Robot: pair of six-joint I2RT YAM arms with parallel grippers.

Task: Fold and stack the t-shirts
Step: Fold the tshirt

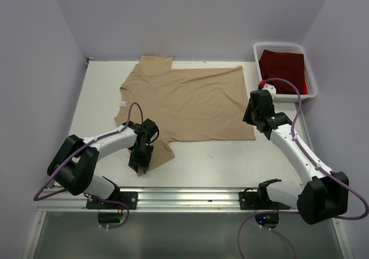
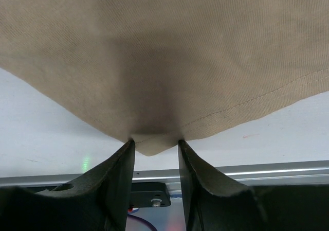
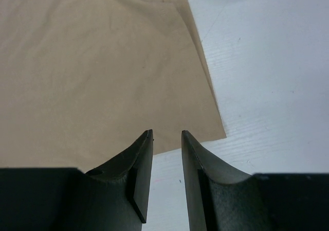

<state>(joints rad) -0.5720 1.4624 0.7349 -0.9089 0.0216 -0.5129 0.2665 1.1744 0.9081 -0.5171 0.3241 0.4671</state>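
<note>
The tan t-shirt [image 1: 190, 103] lies spread flat on the white table, its neck with a white label [image 1: 123, 102] to the left. My left gripper [image 1: 140, 165] is at the shirt's near-left sleeve. In the left wrist view the left gripper [image 2: 156, 146] has its jaws apart, and the corner of the tan sleeve [image 2: 153, 138] sits between the tips. My right gripper [image 1: 250, 116] hovers by the shirt's right hem. In the right wrist view the right gripper [image 3: 167, 133] is open and holds nothing, just short of the tan cloth [image 3: 92, 61]. The dark red t-shirt [image 1: 282, 68] lies in the bin.
The white plastic bin [image 1: 277, 44] stands at the back right corner of the table. A metal rail [image 1: 184, 195] with both arm bases runs along the near edge. Grey walls close in the left, back and right sides.
</note>
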